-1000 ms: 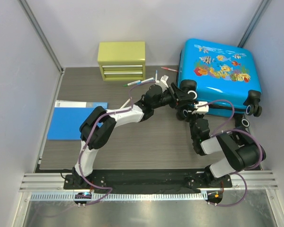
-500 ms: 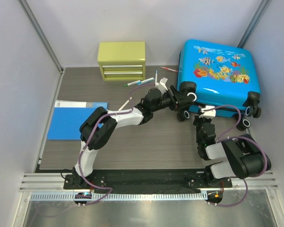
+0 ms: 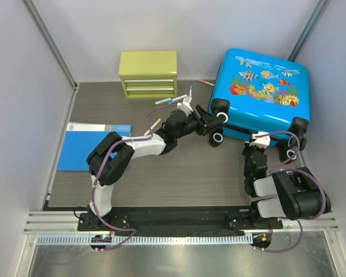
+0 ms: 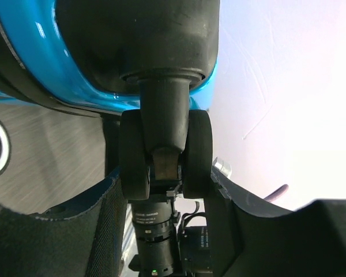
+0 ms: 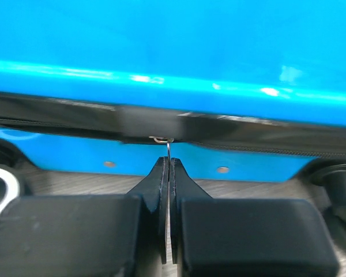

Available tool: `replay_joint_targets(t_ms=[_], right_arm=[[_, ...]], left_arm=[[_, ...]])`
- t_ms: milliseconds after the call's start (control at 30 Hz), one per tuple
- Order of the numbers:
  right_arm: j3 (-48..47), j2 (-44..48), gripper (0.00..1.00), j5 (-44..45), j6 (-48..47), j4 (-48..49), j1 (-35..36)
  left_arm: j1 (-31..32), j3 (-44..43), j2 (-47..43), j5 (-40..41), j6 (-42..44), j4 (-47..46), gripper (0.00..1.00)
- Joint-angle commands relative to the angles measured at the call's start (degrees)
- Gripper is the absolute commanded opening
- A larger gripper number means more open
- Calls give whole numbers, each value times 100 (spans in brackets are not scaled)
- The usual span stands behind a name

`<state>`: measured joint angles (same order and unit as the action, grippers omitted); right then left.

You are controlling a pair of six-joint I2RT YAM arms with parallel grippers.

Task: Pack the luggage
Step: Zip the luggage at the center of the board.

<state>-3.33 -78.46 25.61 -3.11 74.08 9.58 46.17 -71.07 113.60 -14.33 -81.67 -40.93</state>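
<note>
Worktop (image 3: 179, 173): grey wood-grain.

Luggage (image 3: 259, 92): lies closed and flat at the right rear corner of the worktop, printed shell up. The shell is bright-blue hard plastic with a print of fish and coral. A black zip band runs round the side, and there are black wheels at the near edge.

Left end effector (image 3: 213, 119): at the near-left corner of the luggage, fingers half apart. They grip a twin black wheel (image 4: 164, 153) from both sides, with the wheel stem rising into the blue shell above.

Right end effector (image 5: 169, 164): against the near side of the luggage, just below the zip band. The fingertips are pressed together on a thin metal zipper pull (image 5: 168, 149).

Writing: a small label below the wheel in the left wrist view is too fine to read. The shell shows no legible brand.
</note>
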Motion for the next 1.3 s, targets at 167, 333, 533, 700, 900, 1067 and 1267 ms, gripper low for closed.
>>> replay_joint_targets(t_ms=[167, 333, 533, 700, 900, 1067, 1267], right_arm=[[316, 322, 1, 586, -5, 2137, -334], [535, 515, 1, 761, -49, 2093, -378], [720, 989, 1, 920, -66, 1803, -378], [659, 1805, 1, 850, -23, 802, -378], [571, 2141, 1, 841, -23, 230, -378], [527, 2369, 1, 797, 65, -251, -378], [430, 3186, 1, 981, 101, -1272, -378]], left_arm=[[-548, 550, -997, 492, 309, -847, 0], [-749, 910, -1296, 545, 415, -812, 0], [-978, 1200, -1700, 633, 670, -566, 0], [-1216, 1473, -1999, 685, 749, -487, 0], [-1409, 1614, -2377, 730, 1030, -135, 0], [-1506, 1552, -2509, 659, 1197, 128, 0], [-1629, 1368, -2589, 607, 1303, 357, 0]])
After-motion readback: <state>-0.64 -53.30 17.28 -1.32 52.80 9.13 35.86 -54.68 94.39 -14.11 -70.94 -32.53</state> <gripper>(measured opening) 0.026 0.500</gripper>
